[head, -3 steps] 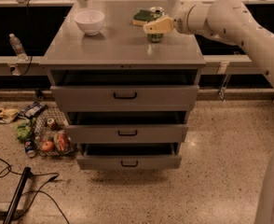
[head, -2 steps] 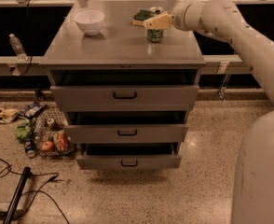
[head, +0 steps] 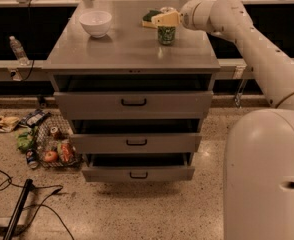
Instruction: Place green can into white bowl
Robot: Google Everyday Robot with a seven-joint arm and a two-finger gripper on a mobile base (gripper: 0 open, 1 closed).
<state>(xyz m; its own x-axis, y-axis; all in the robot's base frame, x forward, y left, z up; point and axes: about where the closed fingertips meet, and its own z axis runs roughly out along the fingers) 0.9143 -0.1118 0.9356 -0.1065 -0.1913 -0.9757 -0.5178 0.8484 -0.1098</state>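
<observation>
The green can (head: 166, 34) stands upright on the grey cabinet top (head: 127, 49), right of the middle. My gripper (head: 164, 19) is at the can's top, reaching in from the right, and it covers the can's upper part. The white bowl (head: 96, 23) sits empty at the back left of the top, about two can-heights to the left of the can.
A flat green-and-yellow sponge (head: 150, 17) lies just behind the can. The cabinet's three drawers (head: 133, 103) stand partly pulled out. Litter and a wire basket (head: 52, 146) lie on the floor at the left, beside a cable (head: 17, 211). My arm (head: 267, 59) fills the right side.
My gripper has shifted slightly to the left over the can's top. My arm's base has swung in and now fills the lower right. The can and bowl stand where they were.
</observation>
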